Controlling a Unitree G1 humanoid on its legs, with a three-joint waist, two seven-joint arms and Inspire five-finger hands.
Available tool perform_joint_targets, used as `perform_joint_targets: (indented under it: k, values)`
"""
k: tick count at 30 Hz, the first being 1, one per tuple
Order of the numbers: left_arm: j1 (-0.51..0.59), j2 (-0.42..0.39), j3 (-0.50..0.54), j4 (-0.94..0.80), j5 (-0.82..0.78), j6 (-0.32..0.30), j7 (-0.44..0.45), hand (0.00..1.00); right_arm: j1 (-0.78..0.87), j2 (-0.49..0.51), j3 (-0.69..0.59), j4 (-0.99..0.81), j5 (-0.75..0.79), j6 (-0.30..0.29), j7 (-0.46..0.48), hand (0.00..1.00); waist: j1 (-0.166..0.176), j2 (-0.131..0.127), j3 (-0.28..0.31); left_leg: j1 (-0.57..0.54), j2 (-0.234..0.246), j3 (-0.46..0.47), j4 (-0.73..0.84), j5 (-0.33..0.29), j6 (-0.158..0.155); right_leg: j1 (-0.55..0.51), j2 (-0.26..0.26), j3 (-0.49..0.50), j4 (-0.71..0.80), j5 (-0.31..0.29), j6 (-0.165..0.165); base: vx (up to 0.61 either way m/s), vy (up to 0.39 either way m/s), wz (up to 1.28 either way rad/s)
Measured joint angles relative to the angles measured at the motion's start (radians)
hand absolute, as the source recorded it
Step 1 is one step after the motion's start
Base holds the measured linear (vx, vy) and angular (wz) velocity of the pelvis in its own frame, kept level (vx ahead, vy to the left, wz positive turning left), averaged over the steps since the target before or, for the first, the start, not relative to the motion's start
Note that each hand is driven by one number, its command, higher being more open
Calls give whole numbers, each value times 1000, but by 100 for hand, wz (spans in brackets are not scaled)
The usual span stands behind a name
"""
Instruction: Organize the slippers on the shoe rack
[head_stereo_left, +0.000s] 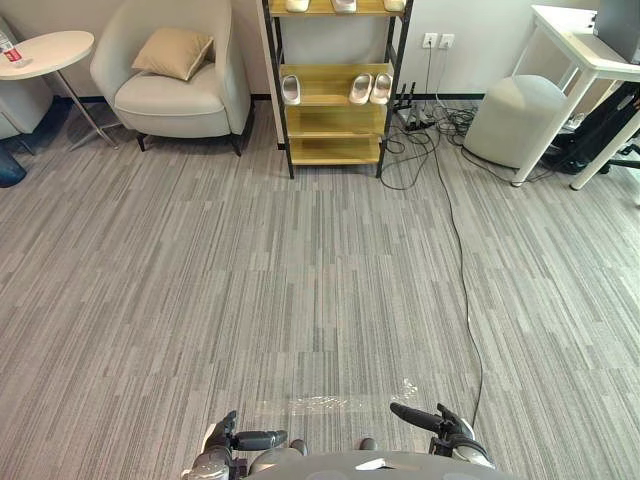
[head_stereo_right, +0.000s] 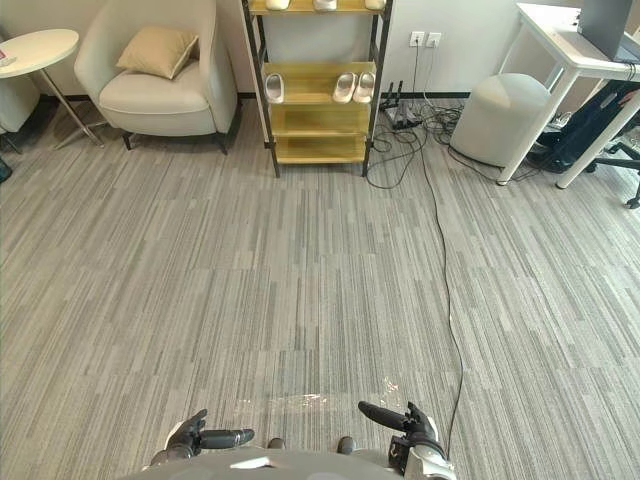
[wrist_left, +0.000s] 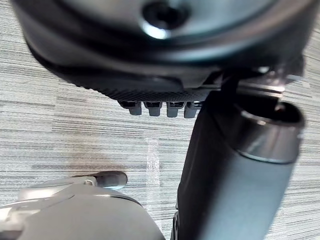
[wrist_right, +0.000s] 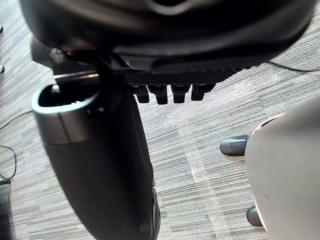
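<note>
The wooden shoe rack (head_stereo_left: 335, 152) with a black frame stands against the far wall, well beyond both hands. On its middle shelf lie a single pale slipper (head_stereo_left: 291, 89) at the left and a pair of pale slippers (head_stereo_left: 371, 88) at the right. More slippers (head_stereo_left: 344, 4) rest on the top shelf, and the bottom shelf is bare. My left hand (head_stereo_left: 232, 438) and right hand (head_stereo_left: 430, 420) hang low at the near edge over the carpet. Both hands are open with straight fingers and hold nothing.
A beige armchair (head_stereo_left: 170, 80) with a cushion stands left of the rack, and a round side table (head_stereo_left: 45, 50) sits further left. A grey pouf (head_stereo_left: 515, 115) and white desk (head_stereo_left: 580, 50) stand at the right. A floor cable (head_stereo_left: 455, 230) runs from the wall. Clear tape (head_stereo_left: 330, 403) marks the carpet.
</note>
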Motion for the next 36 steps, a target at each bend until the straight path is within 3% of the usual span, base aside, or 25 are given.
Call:
perform_joint_targets:
  k: [4, 6, 7, 8, 10, 11, 13, 15, 18, 20, 21, 22, 23, 24, 26, 27, 29, 30, 33, 36]
  values:
    - [-4, 10, 0, -2, -4, 0, 1, 100, -1, 2, 18, -1, 0, 3, -1, 100, 13, -16, -3, -84, 1, 11, 118, -71, 8, -38, -6, 12, 5, -4, 6, 21, 17, -9]
    - [-7, 10, 0, -7, -20, 0, 3, 100, -6, -2, 17, -3, 0, 3, -1, 100, 18, -10, -1, -122, 10, 27, 188, -115, 14, -78, -7, 24, 68, -41, 24, 55, 32, -20]
    - [-10, 10, 0, -9, -27, 0, 3, 100, -10, -6, 17, -6, 1, 3, -1, 100, 17, -5, 3, -140, 15, 33, 231, -145, 18, -116, -11, 28, 148, -80, 33, 88, 73, -26]
    - [-13, 10, -2, -9, -29, 0, 3, 100, -11, -11, 16, -8, 5, 4, -2, 100, 16, -1, 7, -148, 17, 39, 266, -176, 26, -168, -25, 15, 277, -130, 63, 70, 65, -27]
    - [-20, 9, -20, -8, -29, 0, 5, 100, -23, -15, 16, -26, 8, 2, -2, 100, 15, 10, 18, -141, 18, 50, 286, -203, 37, -275, -57, -33, 521, -152, 85, 68, 104, -22]
    - [-30, 15, -32, -6, -28, 1, 5, 100, -31, -15, 13, -42, 11, 1, -2, 100, 10, 2, 33, -117, 4, 50, 280, -210, 50, -341, -92, -60, 683, -154, 86, 92, 127, -6]
    - [-42, 25, -43, -5, -27, 2, 8, 100, -38, -10, 8, -43, 11, -4, -2, 100, 2, -6, 43, -84, -11, 41, 274, -223, 64, -392, -124, -81, 794, -192, 81, 155, 72, 16]
    - [-44, 24, -43, -5, -26, 2, 17, 100, -44, -10, 9, -44, 11, -8, 0, 100, -9, -5, 44, -40, -5, 7, 255, -243, 62, -407, -138, -141, 767, -229, 43, 270, 14, 42]
    - [-56, 13, -39, -5, -25, 3, 19, 100, -69, -17, 6, -43, 13, -14, -1, 100, -23, 14, 57, 20, 27, -31, 186, -250, 49, -471, -114, -195, 597, -219, 26, 366, -62, 43]
    - [-56, 5, -39, -4, -21, 3, 20, 100, -84, -22, 7, -49, 18, -18, -1, 100, -38, 33, 68, 62, 58, -49, 154, -261, 23, -503, -69, -188, 485, -160, 14, 617, -203, 42]
    - [-53, 9, -37, -3, -19, 3, 17, 100, -78, -18, 7, -54, 28, -21, 0, 100, -42, 23, 70, 97, 62, -60, 156, -281, -11, -507, -67, -180, 472, -74, -41, 716, -267, 54]
    - [-53, 2, -31, 3, -17, 3, 18, 100, -82, -23, -1, -53, 38, -21, 0, 100, -44, 39, 71, 116, 88, -71, 174, -296, -35, -494, -57, -190, 508, -54, -76, 756, -296, 48]
    - [-59, -10, -20, -1, -16, -1, 20, 100, -85, -23, -3, -57, 38, -23, -1, 100, -39, 54, 69, 94, 107, -76, 226, -296, -40, -493, -46, -199, 527, -87, -93, 625, -250, 33]
    - [-65, -23, 3, -7, -16, -4, 14, 100, -88, -24, -3, -65, 37, -27, 2, 100, -37, 64, 75, 34, 123, -79, 388, -279, -68, -456, -27, -210, 516, -128, -103, 618, -254, 17]
    - [-70, -28, 35, -9, -15, -2, 13, 100, -84, -17, -2, -69, 39, -21, 0, 100, -37, 74, 84, -83, 149, -89, 709, -185, -51, -351, 5, -213, 444, -150, -111, 501, -194, 4]
    - [-67, -32, 52, -19, -16, -2, 13, 100, -75, -14, -1, -71, 40, -20, -1, 100, -34, 75, 91, -153, 173, -94, 911, -156, -50, -273, 25, -210, 397, -156, -118, 486, -185, -3]
    - [-66, -32, 75, -39, -17, -3, 12, 100, -67, -6, -1, -73, 40, -20, -4, 100, -31, 66, 102, -225, 195, -72, 1089, -163, -56, -179, 39, -202, 346, -160, -124, 546, -191, -8]
    - [-69, -30, 82, -71, -19, -4, 13, 100, -63, 5, -1, -80, 47, -20, -11, 100, -22, 48, 113, -301, 215, -32, 1181, -182, -53, -94, 41, -189, 297, -160, -125, 493, -148, -17]
    - [-89, -30, 81, -111, -20, -14, 15, 100, -70, 12, -2, -91, 49, -19, -22, 100, 12, 34, 126, -475, 205, 14, 1126, -231, -42, 22, 41, -147, 190, -160, -125, 471, -44, -33]
    - [-110, -26, 79, -118, -22, -20, 14, 100, -86, 16, -2, -91, 49, -17, -24, 100, 26, 29, 147, -555, 117, 51, 787, -229, -27, 104, -1, -114, 153, -181, -95, 539, 149, -39]
